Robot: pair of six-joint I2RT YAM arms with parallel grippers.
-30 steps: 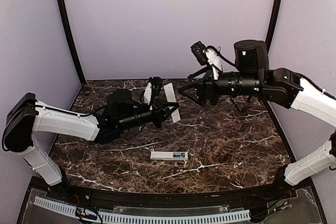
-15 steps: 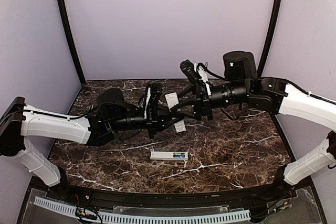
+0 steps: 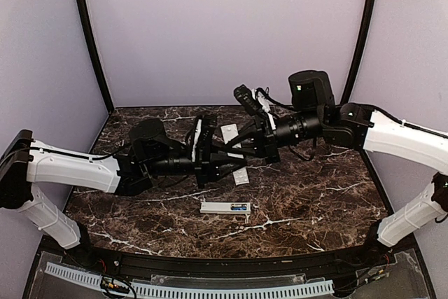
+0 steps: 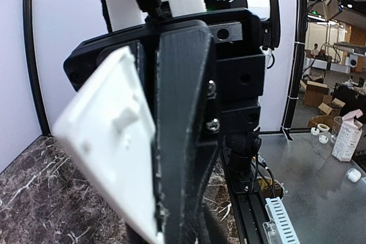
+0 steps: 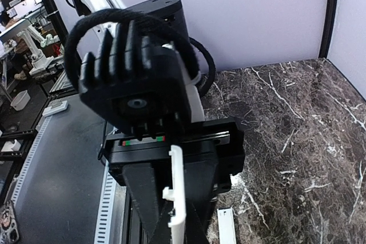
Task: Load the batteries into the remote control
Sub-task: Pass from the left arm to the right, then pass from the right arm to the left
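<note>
The left gripper (image 3: pixel 222 162) is letting go of a thin white cover plate (image 3: pixel 229 133), held off the table (image 3: pixel 315 194). The right gripper (image 3: pixel 236 146) stood wide and off to the right a second ago. It has now come in and pinched shut on the same plate, as the left lets go, likely a handover. The remote control (image 3: pixel 217 208) lies below and nearer than the fingertips, with the blue batteries (image 3: pixel 240 208) apparently seated. Only closing it seems left.

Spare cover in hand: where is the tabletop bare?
Bare dark marble table lies right of the slim white remote control, and left of it toward the near-left corner. Crowded: the centre, where left gripper and right gripper meet at a white flat panel.
</note>
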